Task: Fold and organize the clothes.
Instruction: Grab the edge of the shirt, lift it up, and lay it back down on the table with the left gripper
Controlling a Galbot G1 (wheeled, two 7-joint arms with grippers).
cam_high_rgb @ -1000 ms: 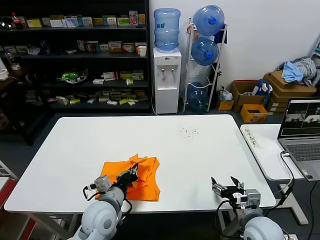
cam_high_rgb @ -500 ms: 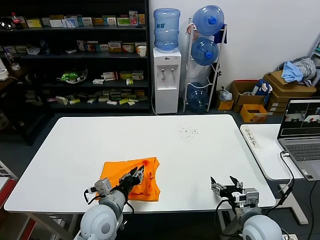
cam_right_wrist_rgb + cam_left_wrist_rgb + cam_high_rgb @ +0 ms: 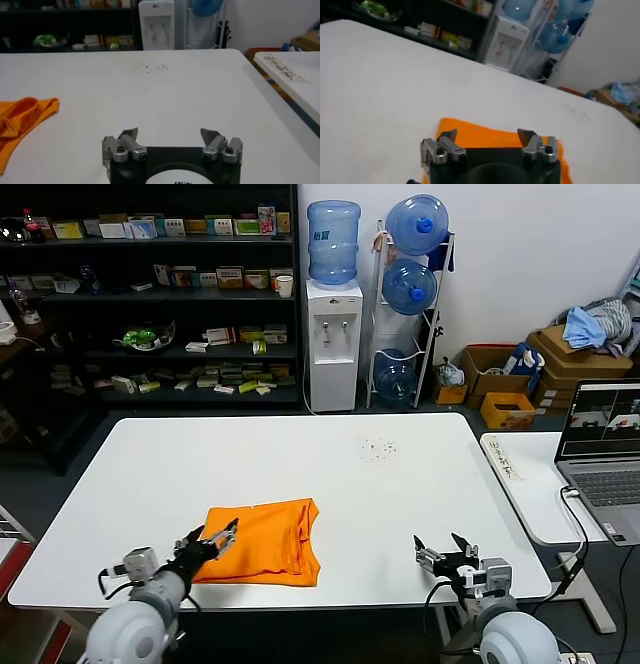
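The orange T-shirt (image 3: 262, 541) lies folded into a rough rectangle on the white table (image 3: 300, 474), near the front edge, left of centre. My left gripper (image 3: 215, 536) hovers over the shirt's left part with its fingers spread and nothing between them. From the left wrist view the orange T-shirt (image 3: 490, 138) lies just beyond the open left gripper (image 3: 487, 135). My right gripper (image 3: 441, 548) stands open over bare table at the front right, well apart from the shirt. In the right wrist view the right gripper (image 3: 170, 135) holds nothing, and the T-shirt (image 3: 20, 120) shows far off to one side.
A second white table (image 3: 530, 484) with an open laptop (image 3: 600, 449) stands at the right. Behind the table are a dark shelf unit (image 3: 150, 294), a water dispenser (image 3: 333, 344) and a rack of water bottles (image 3: 410, 304). Small dark specks (image 3: 378, 449) mark the table's far right area.
My left gripper opened, let go of the shirt and drew back to the left and toward the table's front edge. The shirt's raised fold dropped flat. The right arm barely moved.
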